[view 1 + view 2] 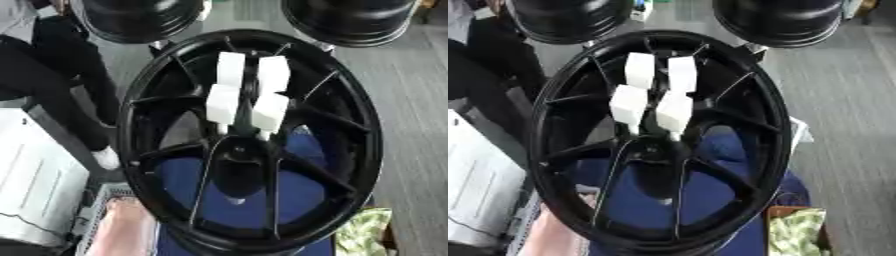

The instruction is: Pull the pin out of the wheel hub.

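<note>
A large black spoked wheel hub (350, 145) fills the middle of both eye views, with its face turned toward me. Several white block-shaped pin heads stand out of its centre in two rows. The upper pair (231, 67) sits above the lower pair (222, 103). The lower ones narrow to thin white stems (262, 134) that enter the black hub centre (238, 150). Blue cloth (302, 195) shows through the spokes behind the wheel. Neither of my hands shows in either view.
Two more black wheels (144, 17) (350, 17) stand at the top edge. A white box-like unit (35, 185) lies at the left, a pinkish shape (131, 227) at the lower left and green patterned cloth (363, 235) at the lower right. A person in black (52, 65) stands at the upper left.
</note>
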Robot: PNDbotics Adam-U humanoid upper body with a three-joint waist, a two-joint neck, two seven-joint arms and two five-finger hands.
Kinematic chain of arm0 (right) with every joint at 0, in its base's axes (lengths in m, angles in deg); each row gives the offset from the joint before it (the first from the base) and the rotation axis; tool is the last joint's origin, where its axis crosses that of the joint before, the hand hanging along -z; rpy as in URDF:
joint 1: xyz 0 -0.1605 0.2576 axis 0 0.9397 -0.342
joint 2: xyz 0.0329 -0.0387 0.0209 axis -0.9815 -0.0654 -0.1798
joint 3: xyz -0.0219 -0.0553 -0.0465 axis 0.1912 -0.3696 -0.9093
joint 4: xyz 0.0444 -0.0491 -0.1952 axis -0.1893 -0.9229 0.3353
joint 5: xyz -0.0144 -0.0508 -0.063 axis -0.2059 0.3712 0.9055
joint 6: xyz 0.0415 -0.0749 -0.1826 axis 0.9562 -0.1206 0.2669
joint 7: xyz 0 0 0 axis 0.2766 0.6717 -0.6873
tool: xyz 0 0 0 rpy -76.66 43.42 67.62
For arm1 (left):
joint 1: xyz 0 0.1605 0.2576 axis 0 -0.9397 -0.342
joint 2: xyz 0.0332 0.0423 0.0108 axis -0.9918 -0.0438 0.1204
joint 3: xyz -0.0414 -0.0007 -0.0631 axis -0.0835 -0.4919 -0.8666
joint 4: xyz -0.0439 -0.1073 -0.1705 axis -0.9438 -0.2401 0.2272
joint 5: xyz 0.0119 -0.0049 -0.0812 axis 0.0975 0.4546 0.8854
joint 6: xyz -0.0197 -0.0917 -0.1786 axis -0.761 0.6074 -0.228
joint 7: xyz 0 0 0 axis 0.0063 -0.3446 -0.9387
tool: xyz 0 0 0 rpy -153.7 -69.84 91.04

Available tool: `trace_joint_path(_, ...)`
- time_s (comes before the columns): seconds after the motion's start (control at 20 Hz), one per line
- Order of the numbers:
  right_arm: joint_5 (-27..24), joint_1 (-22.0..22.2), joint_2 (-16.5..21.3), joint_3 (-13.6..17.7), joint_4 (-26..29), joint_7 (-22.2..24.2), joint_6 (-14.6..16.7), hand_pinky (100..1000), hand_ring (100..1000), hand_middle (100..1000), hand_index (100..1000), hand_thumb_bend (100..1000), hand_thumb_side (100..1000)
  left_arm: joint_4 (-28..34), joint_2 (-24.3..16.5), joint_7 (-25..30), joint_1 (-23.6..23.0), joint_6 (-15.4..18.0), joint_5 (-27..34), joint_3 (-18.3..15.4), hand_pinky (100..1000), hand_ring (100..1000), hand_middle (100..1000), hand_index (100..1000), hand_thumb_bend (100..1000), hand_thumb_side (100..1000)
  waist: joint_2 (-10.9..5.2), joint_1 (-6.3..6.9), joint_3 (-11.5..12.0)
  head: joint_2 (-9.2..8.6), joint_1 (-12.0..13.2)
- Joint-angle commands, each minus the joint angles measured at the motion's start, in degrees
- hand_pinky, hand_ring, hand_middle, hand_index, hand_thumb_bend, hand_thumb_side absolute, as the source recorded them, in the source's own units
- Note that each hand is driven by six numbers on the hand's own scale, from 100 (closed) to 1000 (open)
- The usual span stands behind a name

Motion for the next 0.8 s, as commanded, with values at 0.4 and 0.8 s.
trace_joint_path(0.4, 20.00, -18.24, 8.89, -12.34, -9.29, 34.15, -5.22, 901, 884, 867, 915, 100, 393, 0.90, -2.10, 1.50, 0.63, -0.42, -0.34, 0.38, 653, 847, 751, 784, 445, 775, -0.97, -0.54, 0.10, 0.30, -0.65)
trace_joint_path(0.8, 34.61, -31.71, 0.69, -21.35, -25.82, 48.63, 4.64, 904, 926, 888, 930, 100, 576, 0.90, -2.82, 1.81, 0.32, -0.60, -0.38, 0.64, 652, 846, 747, 782, 446, 775, -1.41, -1.22, -0.56, 0.30, -0.28)
